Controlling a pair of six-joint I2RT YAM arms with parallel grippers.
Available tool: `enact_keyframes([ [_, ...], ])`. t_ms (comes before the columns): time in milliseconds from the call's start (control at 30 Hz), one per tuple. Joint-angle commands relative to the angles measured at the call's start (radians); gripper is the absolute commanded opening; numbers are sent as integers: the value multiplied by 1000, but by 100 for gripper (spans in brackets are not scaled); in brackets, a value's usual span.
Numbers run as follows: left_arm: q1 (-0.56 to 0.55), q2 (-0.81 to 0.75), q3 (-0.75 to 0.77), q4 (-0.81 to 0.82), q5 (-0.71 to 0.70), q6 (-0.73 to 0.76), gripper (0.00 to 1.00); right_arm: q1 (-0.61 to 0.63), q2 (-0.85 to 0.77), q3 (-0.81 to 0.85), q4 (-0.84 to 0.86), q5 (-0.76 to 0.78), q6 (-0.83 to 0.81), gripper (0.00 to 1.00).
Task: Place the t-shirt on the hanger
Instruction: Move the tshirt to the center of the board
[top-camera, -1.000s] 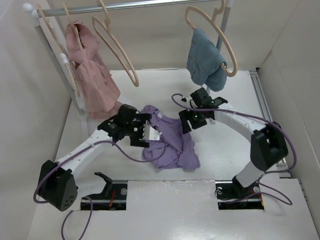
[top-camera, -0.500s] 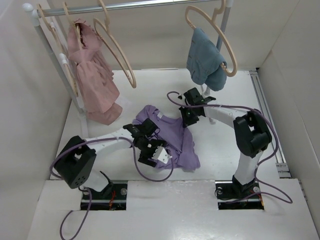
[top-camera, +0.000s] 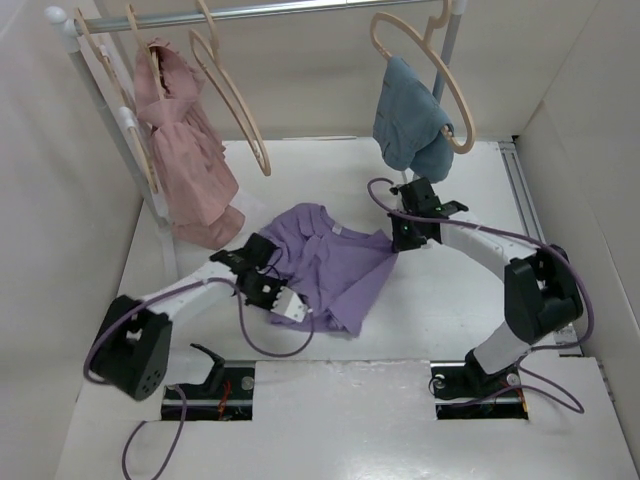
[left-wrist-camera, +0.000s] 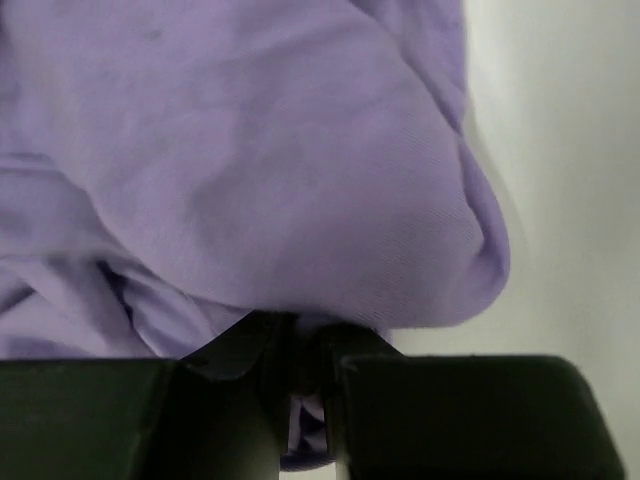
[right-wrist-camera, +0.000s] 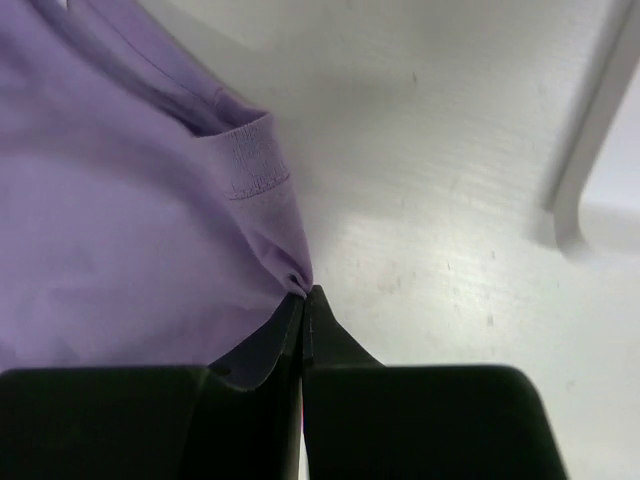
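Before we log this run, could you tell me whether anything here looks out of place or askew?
The blue-grey garment is wadded on one arm of its hanger, not spread across it, and the pink garment hangs in a clump too. The t-shirt itself is rumpled and askew.

White tabletop (top-camera: 470, 300), matte, lightly scuffed. Pale plain walls (top-camera: 320, 90) on three sides. Clothes rack (top-camera: 270, 10) along far edge: silver rail, white uprights. Even, soft light.

Right fingers (right-wrist-camera: 262, 350) pinch the t-shirt (right-wrist-camera: 120, 220) edge, closed tight.
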Motion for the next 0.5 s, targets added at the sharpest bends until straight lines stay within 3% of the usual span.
enact_keyframes([
  [0,103,-185,-86,-232,-202,228,0,-20,-51,-64,-46,57,23,0],
  [133,103,-358,-121,-351,-209,339,0,6,-87,-135,-37,29,32,0],
  [300,103,-365,-111,-377,-224,328,0,38,-97,-179,-60,20,43,0],
  [367,103,-312,-74,-392,-221,293,28,38,-107,-190,-69,11,43,1],
  [400,103,-298,-57,-392,-205,237,38,38,-124,-190,-69,11,29,29],
  [467,103,-287,-2,-355,-141,158,54,61,-167,-175,-86,12,-12,66],
])
